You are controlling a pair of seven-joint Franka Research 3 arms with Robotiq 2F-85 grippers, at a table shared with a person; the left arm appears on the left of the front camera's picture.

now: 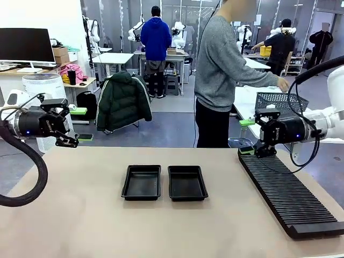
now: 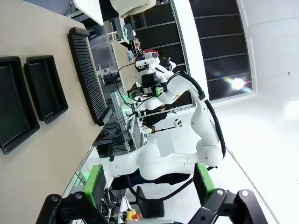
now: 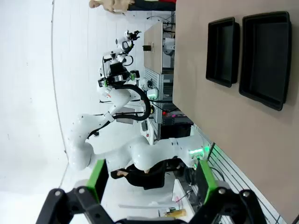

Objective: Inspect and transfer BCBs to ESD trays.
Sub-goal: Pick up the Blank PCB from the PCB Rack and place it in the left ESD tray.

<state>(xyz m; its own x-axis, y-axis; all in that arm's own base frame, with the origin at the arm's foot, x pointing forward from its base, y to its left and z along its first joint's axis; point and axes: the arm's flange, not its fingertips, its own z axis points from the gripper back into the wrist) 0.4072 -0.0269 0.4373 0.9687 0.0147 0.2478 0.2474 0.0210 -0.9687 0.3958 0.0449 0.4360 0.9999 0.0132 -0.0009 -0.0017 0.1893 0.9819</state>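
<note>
Front view: tan counter (image 1: 80,215) bears two ESD trays (image 1: 142,182) and a ribbed rack (image 1: 290,199); left gripper (image 1: 80,124) and right gripper (image 1: 247,137) gape, empty; busy lab behind.

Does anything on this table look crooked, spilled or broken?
Nothing stands out. The two ESD trays sit level side by side, the slotted rack lies flat on the right, and the left gripper and right gripper hang open, holding nothing.
</note>
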